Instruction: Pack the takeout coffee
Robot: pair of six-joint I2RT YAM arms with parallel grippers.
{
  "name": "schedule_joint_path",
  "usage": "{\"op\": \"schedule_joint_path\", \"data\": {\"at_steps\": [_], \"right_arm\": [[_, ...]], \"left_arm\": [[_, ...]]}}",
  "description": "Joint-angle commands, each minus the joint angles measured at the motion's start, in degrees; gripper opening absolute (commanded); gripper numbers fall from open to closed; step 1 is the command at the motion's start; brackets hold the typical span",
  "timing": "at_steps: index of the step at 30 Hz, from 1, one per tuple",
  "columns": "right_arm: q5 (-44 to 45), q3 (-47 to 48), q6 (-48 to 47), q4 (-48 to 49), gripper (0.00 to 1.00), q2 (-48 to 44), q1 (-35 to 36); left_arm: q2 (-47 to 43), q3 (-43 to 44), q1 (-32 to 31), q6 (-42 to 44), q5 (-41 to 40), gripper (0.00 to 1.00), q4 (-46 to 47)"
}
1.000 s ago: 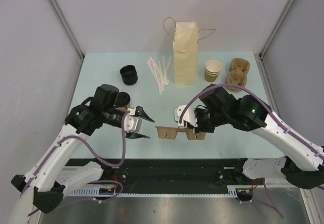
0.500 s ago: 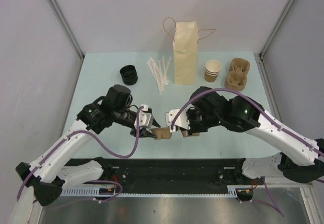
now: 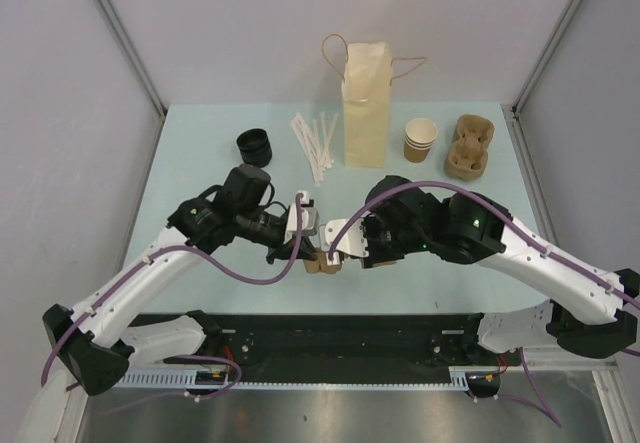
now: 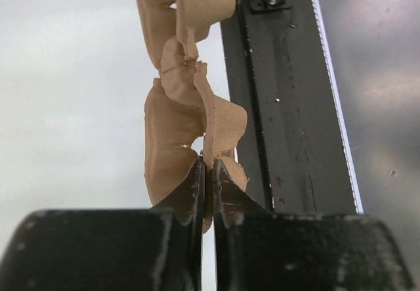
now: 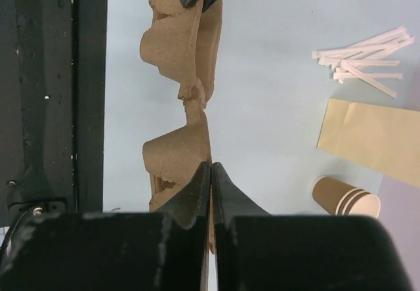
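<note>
Left fingers (image 4: 187, 196) and right fingers (image 5: 230, 198) pinch opposite ends of the pulp cup carrier (image 5: 174, 41) (paper bag (image 3: 366, 113), stacked cups (image 3: 420, 140) behind).

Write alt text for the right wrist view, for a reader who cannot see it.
The right gripper is shut on the near edge of a cardboard cup carrier, whose far end the left gripper pinches. On the pale table to the right are white sticks, a paper bag and a stack of paper cups.
</note>
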Motion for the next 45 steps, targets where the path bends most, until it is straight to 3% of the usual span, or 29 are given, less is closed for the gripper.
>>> {"op": "schedule_joint_path", "data": {"at_steps": [1, 2, 3, 5, 6, 9, 13, 16, 20, 23, 26, 36, 40, 45], "right_arm": [[4.85, 1.88, 1.04, 3.43, 0.11, -0.29, 0.12], [5.3, 1.97, 1.74, 3.87, 0.2, -0.37, -0.06], [5.65, 2.06, 2.01, 4.13, 0.44, -0.46, -0.23], [6.79, 2.84, 2.97, 5.27, 0.65, -0.9, -0.93], [7.06, 3.37, 3.5, 5.71, 0.82, -0.99, -1.28], [7.06, 5.83, 5.6, 7.03, 1.0, -1.34, -4.0], [6.62, 7.51, 7.37, 8.09, 1.0, -2.04, -7.17], [6.97, 6.98, 8.24, 8.7, 1.0, -2.83, -9.01], [7.41, 5.84, 9.56, 9.93, 0.99, -3.8, -10.78], [7.24, 4.96, 10.44, 10.55, 1.0, -4.68, -12.1], [7.15, 4.26, 10.97, 10.55, 1.0, -5.3, -12.89], [6.71, 3.2, 11.41, 10.02, 1.0, -6.88, -15.17], [5.74, 1.27, 11.59, 10.29, 1.0, -8.11, -16.05], [5.04, 1.18, 12.47, 10.37, 1.0, -8.9, -17.11]], "left_arm": [[-2.36, 0.68, -0.09, -5.83, -4.47, 0.01, 3.19], [-2.8, 0.42, 0.78, -7.32, -5.0, 0.0, 3.54], [-3.93, 0.33, 1.4, -8.03, -5.01, 0.0, 4.15], [-4.9, 0.5, 4.02, -9.87, -5.44, 0.0, 4.77], [-5.61, 0.76, 5.17, -10.32, -5.71, 0.0, 4.77], [-6.23, 3.13, 12.19, -11.11, -5.28, 0.0, 3.11], [-5.53, 7.96, 24.84, -9.54, -6.41, 0.0, -0.93], [-3.51, 12.27, 34.17, -6.73, -12.09, 0.0, -3.66], [-1.22, 14.04, 45.23, -5.14, -22.65, 0.0, 0.79], [0.62, 12.64, 50.16, -5.23, -29.23, 0.0, 6.41], [2.38, 9.05, 51.67, -3.74, -36.0, 0.0, 12.21], [11.61, -3.18, 52.64, -3.03, -45.25, 0.0, 26.21], [14.07, -7.14, 52.64, -2.5, -45.96, 0.0, 31.21], [17.76, -9.43, 52.64, -3.99, -43.95, 0.03, 30.18]]}}
